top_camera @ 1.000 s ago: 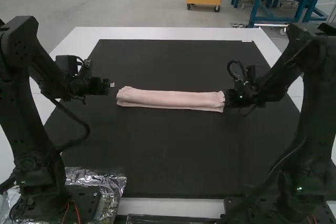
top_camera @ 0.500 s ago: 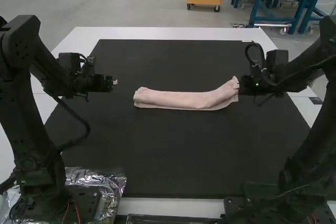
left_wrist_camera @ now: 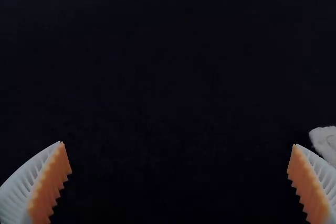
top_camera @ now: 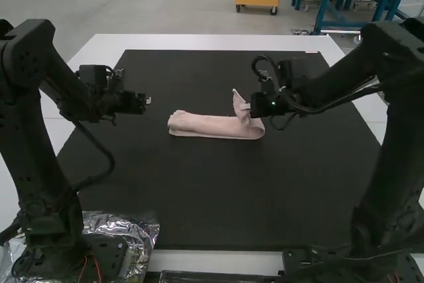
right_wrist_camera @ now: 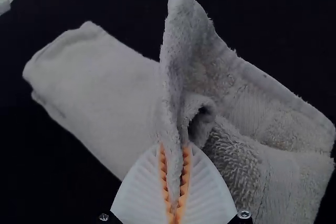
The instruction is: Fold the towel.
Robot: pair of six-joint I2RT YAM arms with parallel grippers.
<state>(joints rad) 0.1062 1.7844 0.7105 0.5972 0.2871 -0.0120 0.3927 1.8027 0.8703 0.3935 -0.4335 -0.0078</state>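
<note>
The pink towel [top_camera: 202, 124] is lying in a narrow folded strip across the black mat [top_camera: 199, 190], its end nearest my right arm turning back, with a corner standing up. With my right gripper [top_camera: 247, 107] I am pinching a fold at that raised end, my orange pads pressing in from both sides. My left gripper [top_camera: 148, 101] is hanging wide open and holding nothing, apart from the towel's other end. Crinkled silver foil [top_camera: 142, 231] is sitting beside my left arm's base.
</note>
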